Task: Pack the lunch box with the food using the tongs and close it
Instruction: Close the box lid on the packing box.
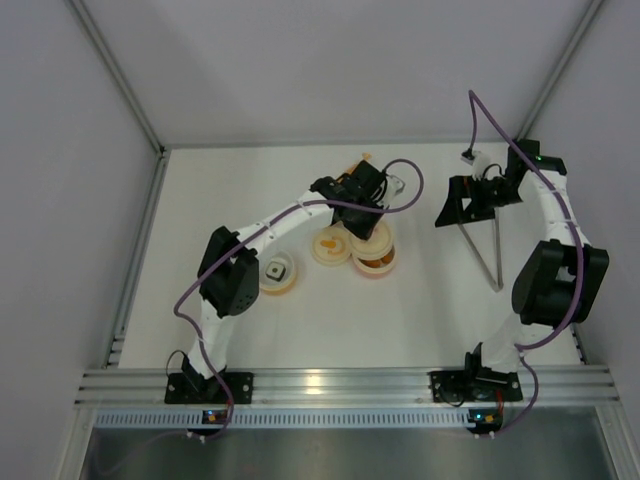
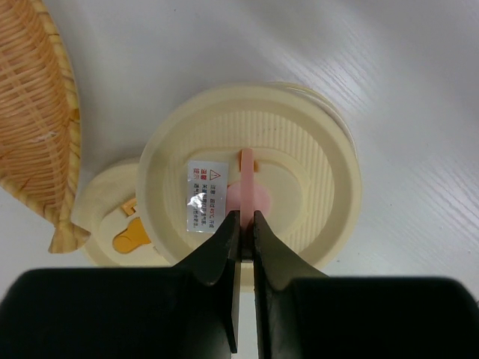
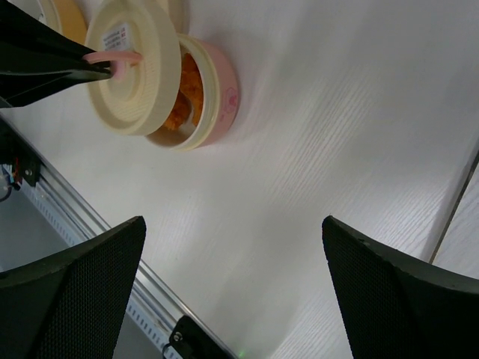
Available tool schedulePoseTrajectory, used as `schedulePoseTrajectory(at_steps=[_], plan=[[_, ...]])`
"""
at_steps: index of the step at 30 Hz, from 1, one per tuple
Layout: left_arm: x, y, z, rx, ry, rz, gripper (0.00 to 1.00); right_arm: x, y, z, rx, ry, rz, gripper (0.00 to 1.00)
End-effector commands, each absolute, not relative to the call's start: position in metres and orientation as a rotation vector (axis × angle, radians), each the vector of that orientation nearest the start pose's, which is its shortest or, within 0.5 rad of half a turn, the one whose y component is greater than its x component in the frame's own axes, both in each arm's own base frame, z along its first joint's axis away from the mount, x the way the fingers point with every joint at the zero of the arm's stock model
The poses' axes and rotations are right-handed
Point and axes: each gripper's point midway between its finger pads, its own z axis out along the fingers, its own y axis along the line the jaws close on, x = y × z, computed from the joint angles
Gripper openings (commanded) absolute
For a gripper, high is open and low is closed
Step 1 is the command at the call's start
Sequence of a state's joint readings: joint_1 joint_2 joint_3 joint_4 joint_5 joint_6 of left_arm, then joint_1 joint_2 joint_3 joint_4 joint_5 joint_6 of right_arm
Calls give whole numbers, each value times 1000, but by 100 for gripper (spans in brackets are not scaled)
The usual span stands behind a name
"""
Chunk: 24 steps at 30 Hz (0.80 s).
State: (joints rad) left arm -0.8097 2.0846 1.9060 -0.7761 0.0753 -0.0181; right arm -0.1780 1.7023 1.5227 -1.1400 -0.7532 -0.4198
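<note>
My left gripper [image 2: 245, 217] is shut on the pink handle tab of the round cream lid [image 2: 299, 149]. In the right wrist view the lid [image 3: 142, 71] hangs tilted over the pink lunch box [image 3: 221, 93] and covers it in part. Orange food [image 3: 185, 93] shows inside the box. A tiny black block with a white patch [image 1: 277, 270] lies in a separate cream bowl. The grey tongs [image 1: 481, 255] lie flat on the table at the right. Just beyond their open ends, my right gripper [image 1: 450, 205] stands open and holds nothing.
A second cream lid [image 1: 330, 248] with an orange tab sits left of the lunch box [image 1: 380, 264]. A woven leaf-shaped tray [image 2: 37, 127] lies behind them. Enclosure walls ring the table, and an aluminium rail [image 1: 340, 385] runs along its near edge.
</note>
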Motion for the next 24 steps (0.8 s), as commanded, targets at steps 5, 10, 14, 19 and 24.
schedulePoseTrajectory(at_steps=[5,10,14,19,24], plan=[[348,-399,127,975,2345,-513,0,345,49,189,-510,2422,829,99],[343,-401,118,982,2357,-512,0,344,48,183,-509,2431,836,99],[336,-404,111,1004,2362,-499,0,344,49,180,-512,2434,851,99],[335,-408,108,1015,2338,-449,0,344,48,178,-511,2436,855,99],[334,-406,101,1025,2347,-409,0,343,49,176,-515,2436,861,99]])
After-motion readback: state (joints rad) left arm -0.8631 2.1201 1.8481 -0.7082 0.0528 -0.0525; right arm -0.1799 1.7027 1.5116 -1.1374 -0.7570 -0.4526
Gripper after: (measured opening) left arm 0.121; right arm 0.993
